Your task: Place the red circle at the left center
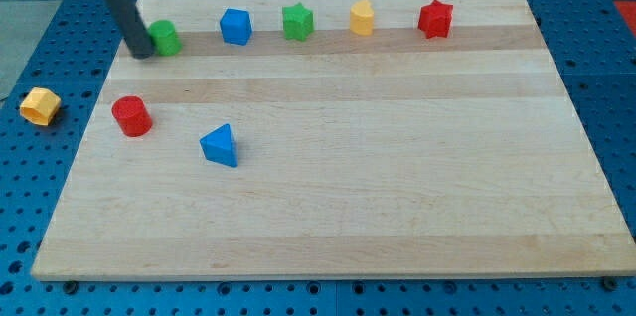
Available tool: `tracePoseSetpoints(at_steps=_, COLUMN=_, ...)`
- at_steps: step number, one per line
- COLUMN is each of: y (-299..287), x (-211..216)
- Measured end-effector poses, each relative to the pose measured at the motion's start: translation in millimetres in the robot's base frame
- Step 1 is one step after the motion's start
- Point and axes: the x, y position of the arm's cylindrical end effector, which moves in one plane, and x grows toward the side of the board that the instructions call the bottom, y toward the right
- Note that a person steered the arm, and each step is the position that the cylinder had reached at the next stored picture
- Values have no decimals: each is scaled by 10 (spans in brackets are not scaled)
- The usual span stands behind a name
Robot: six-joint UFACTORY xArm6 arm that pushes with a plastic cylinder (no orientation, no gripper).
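Note:
The red circle (pixel 131 116) sits on the wooden board (pixel 338 207) near its left edge, a little above mid-height. My tip (pixel 141 55) is at the board's top left, touching the left side of the green circle (pixel 164 37). The tip is above the red circle, apart from it by about a block's width.
Along the top edge stand a blue block (pixel 237 26), a green star (pixel 297 22), a yellow block (pixel 362 18) and a red star (pixel 435 19). A blue triangle (pixel 220 145) lies right of the red circle. A yellow block (pixel 41 106) lies off the board at the left.

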Motion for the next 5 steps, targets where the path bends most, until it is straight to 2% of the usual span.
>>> tracePoseSetpoints(at_steps=2, y=132, x=-7)
tracePoseSetpoints(at_steps=4, y=267, x=-230)
tracePoseSetpoints(at_steps=5, y=141, x=270)
